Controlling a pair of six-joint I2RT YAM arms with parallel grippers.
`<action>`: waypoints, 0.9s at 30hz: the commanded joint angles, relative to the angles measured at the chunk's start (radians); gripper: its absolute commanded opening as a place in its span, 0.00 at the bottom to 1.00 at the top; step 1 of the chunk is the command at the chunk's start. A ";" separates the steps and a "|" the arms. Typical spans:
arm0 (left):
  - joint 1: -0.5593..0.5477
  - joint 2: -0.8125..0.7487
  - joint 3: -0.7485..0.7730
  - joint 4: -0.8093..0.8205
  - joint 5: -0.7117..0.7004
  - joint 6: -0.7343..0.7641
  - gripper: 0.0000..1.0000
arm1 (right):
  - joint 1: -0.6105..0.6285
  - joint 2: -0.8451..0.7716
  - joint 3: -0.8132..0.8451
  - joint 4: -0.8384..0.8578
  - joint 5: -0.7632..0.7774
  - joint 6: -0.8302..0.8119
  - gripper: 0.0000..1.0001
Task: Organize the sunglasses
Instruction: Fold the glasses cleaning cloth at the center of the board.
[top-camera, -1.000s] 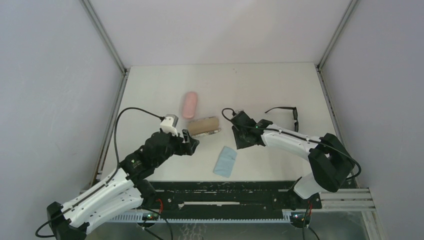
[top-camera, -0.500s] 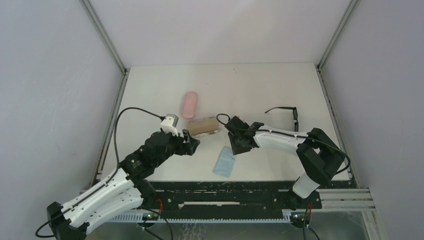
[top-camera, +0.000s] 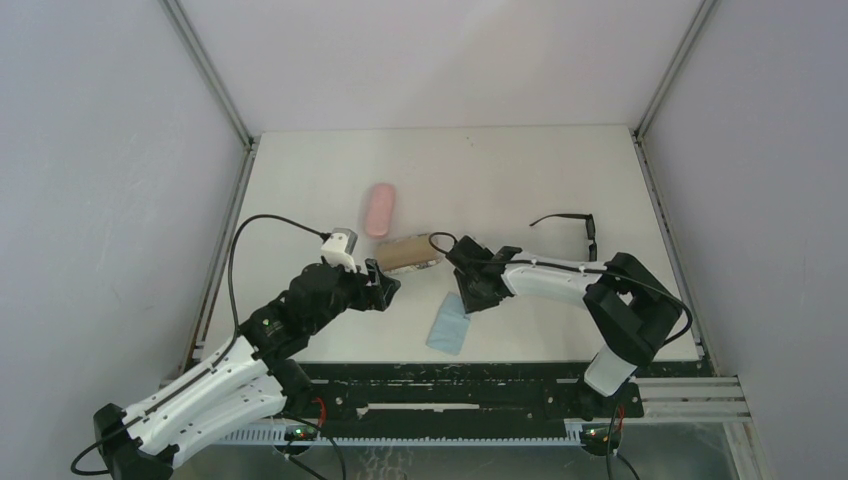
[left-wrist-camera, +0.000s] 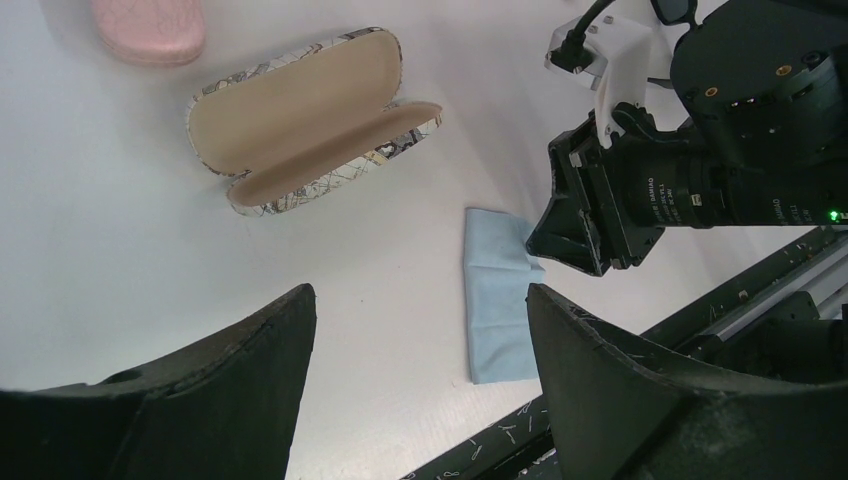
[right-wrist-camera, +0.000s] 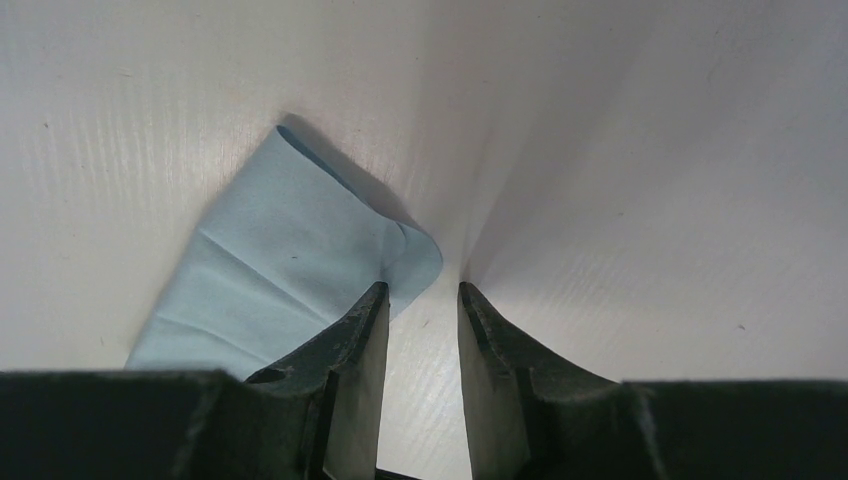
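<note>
The sunglasses (top-camera: 572, 226), thin and black-framed, lie unfolded on the white table right of centre, apart from both grippers. A light-blue cloth (top-camera: 449, 323) lies near the front edge. My right gripper (top-camera: 467, 297) is down at its far corner. In the right wrist view that gripper (right-wrist-camera: 421, 288) is open by a narrow gap with bare table between the fingers, and the cloth (right-wrist-camera: 280, 250) curls up against the left finger. My left gripper (top-camera: 388, 290) hovers open and empty, with its fingers wide apart in the left wrist view (left-wrist-camera: 420, 300).
An open grey-patterned case (top-camera: 408, 252) with a tan lining lies between the two grippers. A shut pink case (top-camera: 381, 208) lies just beyond it. Metal rails run along the table's front edge (top-camera: 450, 385), close to the cloth.
My right gripper has moved left and nearer, from beside the open case to the cloth's far corner. The left arm has stayed still.
</note>
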 joint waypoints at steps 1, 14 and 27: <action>0.003 0.000 0.001 0.047 0.014 0.000 0.81 | 0.014 0.019 0.022 0.024 0.011 0.015 0.31; 0.003 -0.004 -0.009 0.045 0.009 0.000 0.80 | 0.018 0.093 0.049 0.002 0.018 0.002 0.29; 0.003 0.016 -0.006 0.055 0.010 -0.002 0.81 | 0.015 0.117 0.049 -0.014 0.024 -0.009 0.05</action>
